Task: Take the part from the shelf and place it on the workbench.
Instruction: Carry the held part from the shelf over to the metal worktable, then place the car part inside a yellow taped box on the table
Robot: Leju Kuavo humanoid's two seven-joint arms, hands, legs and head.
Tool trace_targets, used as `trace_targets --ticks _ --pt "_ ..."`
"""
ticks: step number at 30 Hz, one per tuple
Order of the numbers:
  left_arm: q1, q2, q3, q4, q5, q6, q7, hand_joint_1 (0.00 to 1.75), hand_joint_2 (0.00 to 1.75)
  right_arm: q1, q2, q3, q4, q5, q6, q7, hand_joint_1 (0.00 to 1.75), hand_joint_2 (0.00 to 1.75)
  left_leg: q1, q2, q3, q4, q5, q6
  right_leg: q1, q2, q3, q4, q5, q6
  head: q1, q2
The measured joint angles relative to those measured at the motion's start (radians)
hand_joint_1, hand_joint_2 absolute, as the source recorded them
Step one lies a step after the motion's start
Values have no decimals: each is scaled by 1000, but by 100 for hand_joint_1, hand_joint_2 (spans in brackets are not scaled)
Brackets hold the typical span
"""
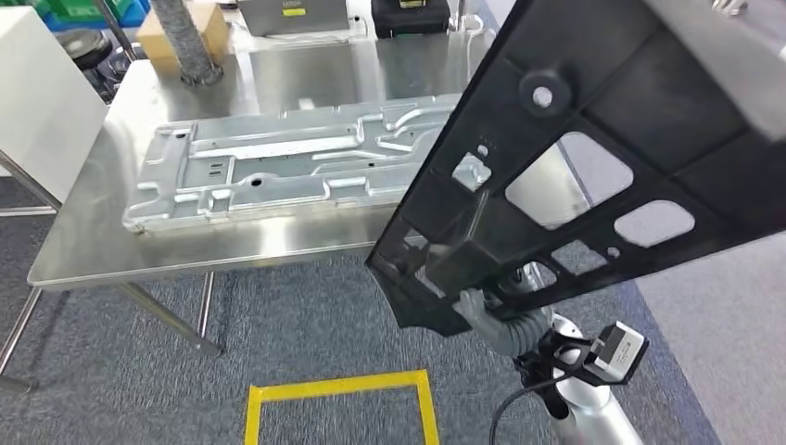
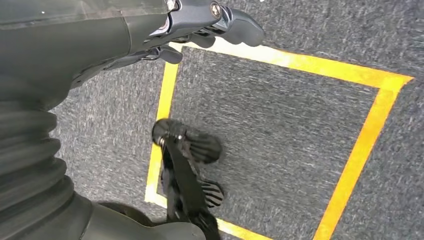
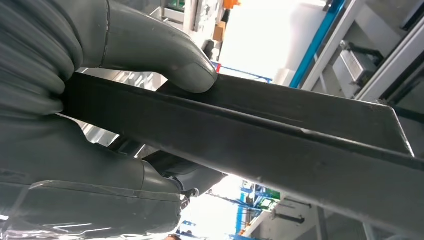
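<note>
Steel workbench [image 1: 83,250] | right hand [image 1: 482,311] grips black perforated part [image 1: 593,167] | left hand [image 2: 200,30] empty, fingers loose

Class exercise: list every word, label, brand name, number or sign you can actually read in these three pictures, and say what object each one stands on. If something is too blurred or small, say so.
No text can be read in any view.
Grey case at the workbench's far edge: a small yellow label, too small to read.
Black case beside it: a small label, too blurred to read.
Black part in the right hand: no lettering visible.
Yellow floor tape: a plain outline, no words.
</note>
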Motion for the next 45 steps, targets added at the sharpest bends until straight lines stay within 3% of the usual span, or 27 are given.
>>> trace_targets --ticks 2,3,4,6,8,11,12,14,15,17,19,20,23,24,25,27,29,30,32,34,35,36,38,39,40,43,45 --pt "4 0 0 0 0 -1 0 0 175 1 0 0 0 1 1 1 175 175 0 0 -77 79 -43 -1 2 2 20 0 -19 -1 -1 0" --pt "6 0 0 0 0 -2 0 0 175 2 0 0 0 2 1 1 175 175 0 0 -96 72 -43 3 2 3 33 0 -29 -1 -2 0" --pt "7 -1 0 0 0 -3 0 0 175 1 0 0 0 2 1 1 175 175 0 0 -100 33 -19 7 3 4 47 0 -40 0 -2 0" --pt "9 0 0 0 0 -3 -1 0 175 1 0 0 0 2 2 1 175 175 -5 0 -86 -90 93 20 6 4 74 0 -63 4 -1 0" --pt "12 0 0 0 0 -3 -2 0 175 1 1 0 1 3 2 2 175 175 -13 1 -74 -165 167 31 6 7 89 -3 -84 15 -1 0" --pt "12 0 0 0 1 -3 -3 0 175 -1 1 -1 1 4 2 3 175 175 -16 -1 -49 -186 164 46 3 9 99 19 -82 34 -2 0" --pt "10 0 0 0 1 -3 -4 0 175 -4 1 -1 0 4 2 3 175 175 -14 -3 -36 -192 159 52 3 8 90 51 -75 38 0 0" --pt "5 0 0 0 1 -3 -6 0 175 -12 1 -2 0 5 3 2 175 175 -10 -4 -10 -199 147 60 1 5 27 155 -81 47 2 0" --pt "4 0 0 0 2 -4 -7 0 175 -13 1 -2 0 5 3 2 175 175 -10 -4 -1 -200 139 62 1 5 -18 215 -98 51 4 0" --pt "5 0 0 0 2 -5 -8 0 175 -13 1 -2 1 8 1 2 175 175 -10 -5 21 -200 119 63 -2 5 -105 299 -164 55 5 0" --pt "7 0 0 0 3 -8 -9 0 175 -11 1 -3 1 12 -2 3 175 175 -10 -7 51 -200 94 61 -4 4 -150 286 -195 56 5 0" --pt "7 -1 0 0 3 -9 -9 0 175 -11 0 -3 1 13 -5 3 175 175 -9 -8 69 -200 80 59 -4 4 -152 240 -171 55 5 0" --pt "5 -2 0 0 7 -11 -9 0 175 -11 0 -6 2 16 -17 2 175 175 -12 -10 108 -201 41 48 1 2 -132 72 18 43 5 0" --pt "5 -3 0 0 9 -11 -10 0 175 -12 0 -9 2 16 -21 1 175 175 -13 -10 117 -204 31 43 4 2 -128 44 63 36 5 0" --pt "4 -3 1 0 12 -11 -11 0 175 -14 0 -13 2 16 -25 1 175 175 -15 -11 124 -201 30 36 5 3 -125 34 80 29 5 0" --pt "3 -4 1 0 17 -11 -13 0 175 -25 -1 -30 2 16 -39 4 175 175 -15 -10 118 -172 42 25 4 5 -108 26 73 15 4 0" --pt "-1 -6 2 0 21 -8 -14 0 175 -47 -2 -60 3 24 -64 13 175 175 -12 -7 67 -83 51 16 2 5 -84 17 61 4 2 0" --pt "-3 -7 3 0 22 -6 -15 0 175 -59 -2 -78 5 34 -81 20 175 175 -10 -5 28 -27 39 12 1 5 -72 14 54 1 2 0" --pt "-2 -8 5 1 26 -1 -16 0 175 -85 -3 -114 12 79 -128 34 175 175 -8 -3 -50 61 -28 8 2 5 -48 13 35 -3 1 0" --pt "1 -10 7 1 30 4 -19 0 175 -121 -9 -149 29 218 -231 59 175 175 -7 -2 -93 66 -85 9 2 8 -21 13 15 -2 1 0" --pt "2 -10 8 2 31 5 -20 0 175 -148 -14 -165 42 322 -302 83 175 175 -7 -2 -100 32 -74 11 2 9 -6 13 4 0 1 0" --pt "2 -11 9 2 31 6 -22 0 175 -183 -20 -177 61 462 -383 119 175 175 -7 -1 -100 -21 -22 15 3 10 7 13 -7 2 1 0" --pt "2 -11 11 2 30 6 -26 0 175 -270 -31 -180 113 736 -498 212 175 175 -10 1 -99 -132 122 25 7 15 24 18 -26 8 0 0" --pt "2 -11 12 2 30 5 -30 0 175 -321 -36 -170 149 866 -521 263 175 175 -13 2 -100 -162 174 31 9 19 27 20 -34 14 0 0" --pt "1 -11 14 2 29 4 -35 0 175 -373 -38 -156 189 965 -522 305 175 175 -15 2 -102 -174 198 34 10 24 27 22 -40 19 0 0" --pt "-12 -13 13 2 13 -9 -53 0 175 -531 -38 -76 326 1175 -460 383 175 175 -12 1 -93 -183 206 47 10 21 26 31 -59 36 2 0" --pt "-21 -14 9 2 -2 -19 -63 0 175 -627 -23 2 437 1258 -432 402 175 175 -9 0 -85 -192 206 56 7 10 -16 110 -99 46 6 0"
